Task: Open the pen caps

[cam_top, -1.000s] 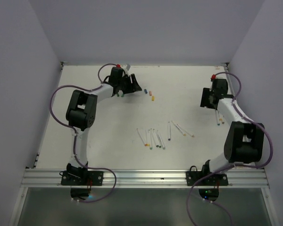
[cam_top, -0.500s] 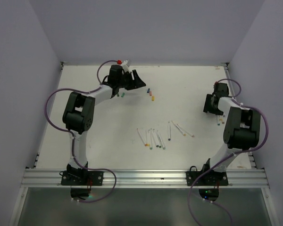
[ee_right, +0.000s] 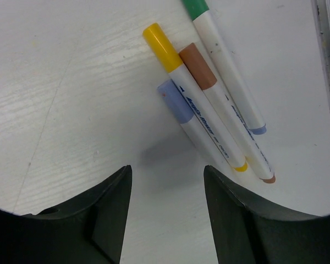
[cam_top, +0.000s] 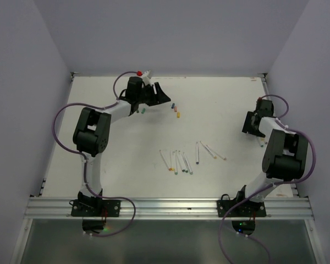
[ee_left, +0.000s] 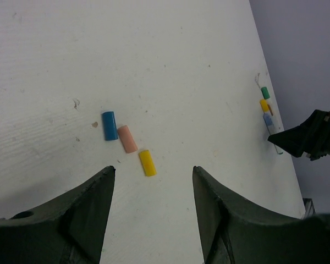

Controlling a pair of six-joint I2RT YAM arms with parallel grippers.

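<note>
Right arm (cam_top: 283,154) has reached down
Both sets of jaws wide, empty: right gripper (ee_right: 166,176) over capped white plastic markers (ee_right: 201,104) right of the mid-table pen row (cam_top: 179,161), likely picking next; left gripper (ee_left: 153,173) over loose coloured plastic caps (ee_left: 127,138) beyond it.

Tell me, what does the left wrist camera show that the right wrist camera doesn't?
Only the left wrist view: three loose caps lying on the table, a blue cap, a pink cap and a yellow cap, just ahead of the left gripper.

Only the right wrist view: the white barrels of the pens close up, with printed lettering.

Both: the white table, each camera's own dark fingers apart with nothing between them, and that cluster of capped pens, tiny and distant in the left wrist view, just ahead of the right gripper in the other.
</note>
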